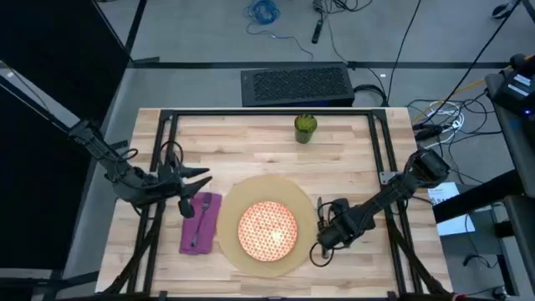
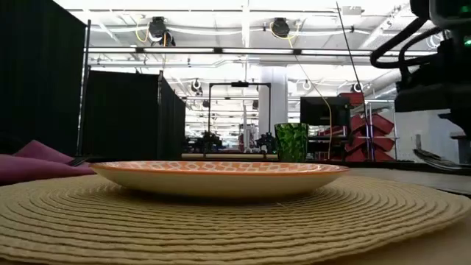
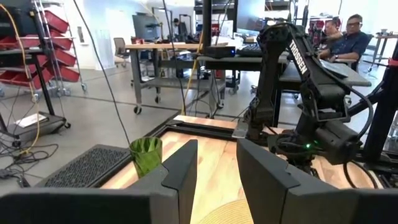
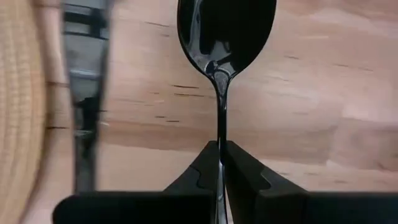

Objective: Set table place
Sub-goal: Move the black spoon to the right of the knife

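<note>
The right gripper [image 4: 221, 163] pinches a spoon [image 4: 222, 37] just beside the mat [image 1: 266, 224], near the desk's [image 1: 351, 150] front edge. Left gripper [image 1: 194, 177] hovers open over a napkin [image 1: 201, 221].

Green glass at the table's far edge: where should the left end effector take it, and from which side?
Grip the green glass around its mid wall, approaching level from the table's near side. It stands upright and alone, so open fingers can straddle its round body.

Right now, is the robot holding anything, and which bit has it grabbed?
Yes. The right gripper is pinching a dark spoon by its thin handle, bowl pointing away. The left gripper is open and holds nothing.
</note>
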